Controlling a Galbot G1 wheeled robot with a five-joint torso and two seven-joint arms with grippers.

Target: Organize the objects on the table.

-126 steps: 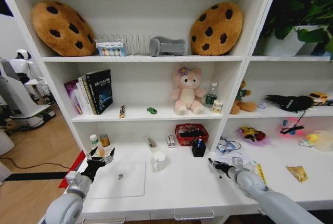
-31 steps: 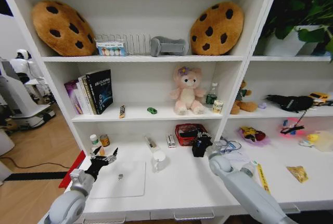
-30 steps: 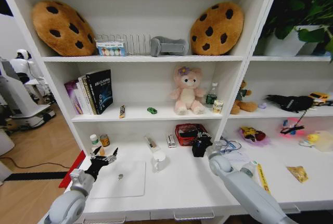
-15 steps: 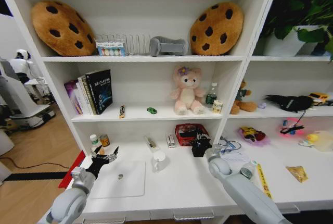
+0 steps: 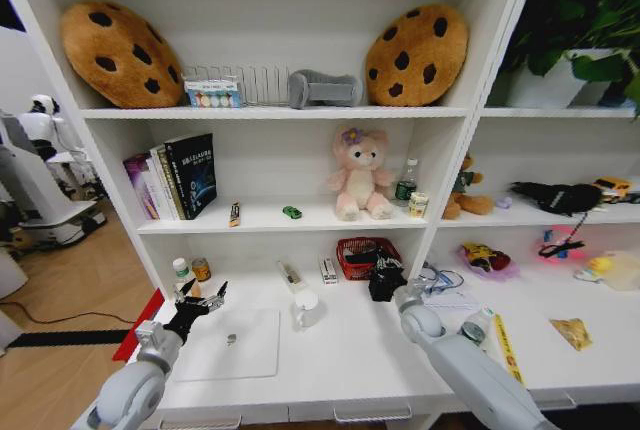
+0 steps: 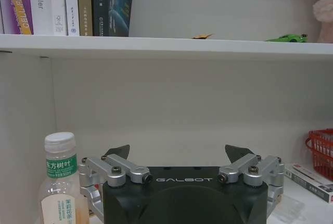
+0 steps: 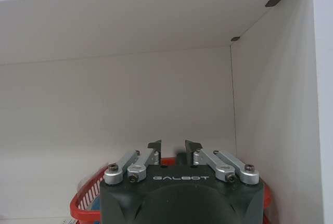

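white desk [image 5: 350, 355], laptop [image 5: 232, 344] flat; right tool [image 5: 385, 272] by red basket [image 5: 366, 255].

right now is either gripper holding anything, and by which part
Left gripper is open, holding nothing. Right gripper is at the black object by the red basket; whether it grips it cannot be told.

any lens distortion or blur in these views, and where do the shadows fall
Head view: wide-angle bend, shelf uprights lean outward, the plant corner is dark, soft shadow lies under each shelf. Left wrist view: the bottle up close is slightly soft, the book spines stay readable. Right wrist view: even light, the alcove ceiling shaded, red basket rim crisp.
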